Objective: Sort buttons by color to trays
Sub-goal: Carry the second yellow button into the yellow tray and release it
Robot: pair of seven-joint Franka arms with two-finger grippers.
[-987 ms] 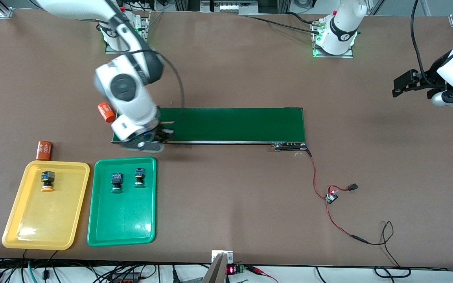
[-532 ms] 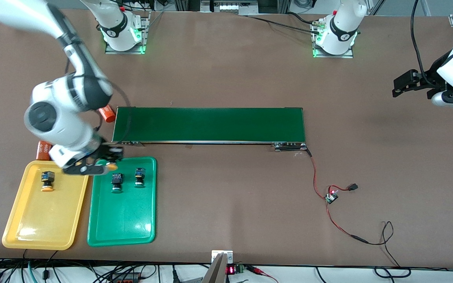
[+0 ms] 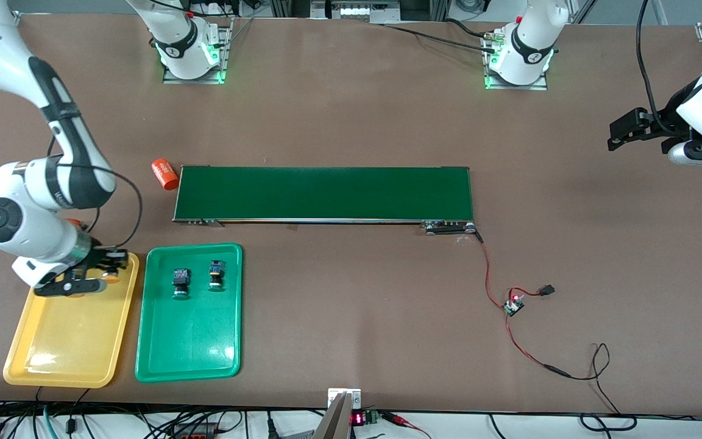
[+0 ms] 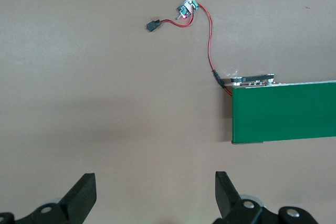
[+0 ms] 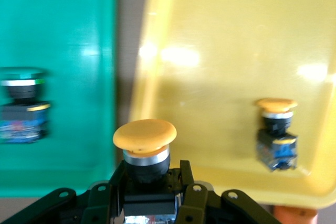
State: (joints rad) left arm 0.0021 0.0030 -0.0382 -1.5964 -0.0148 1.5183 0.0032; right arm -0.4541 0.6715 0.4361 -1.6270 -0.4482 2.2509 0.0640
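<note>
From the front view I see the right gripper (image 3: 98, 268) over the yellow tray (image 3: 52, 360), at the tray's end nearest the arms' bases, clamped on an orange-capped button (image 3: 109, 276). The green tray (image 3: 189, 356) lies beside the yellow one, toward the left arm's end, with two green-capped buttons (image 3: 180, 284) (image 3: 216, 275) side by side in it. A dark green conveyor belt (image 3: 326, 193) runs along mid-table, an orange cylinder (image 3: 164, 174) at its end. The left gripper (image 3: 628, 129) waits in the air near the table's edge.

In the left wrist view, the left gripper's fingers (image 4: 81, 198) stand wide apart over bare table, nothing between them.

In the right wrist view, I see the jaws pinching the dark body of the held button, its cap up. A second orange-capped button (image 5: 276, 132) already lies in the yellow tray.
</note>
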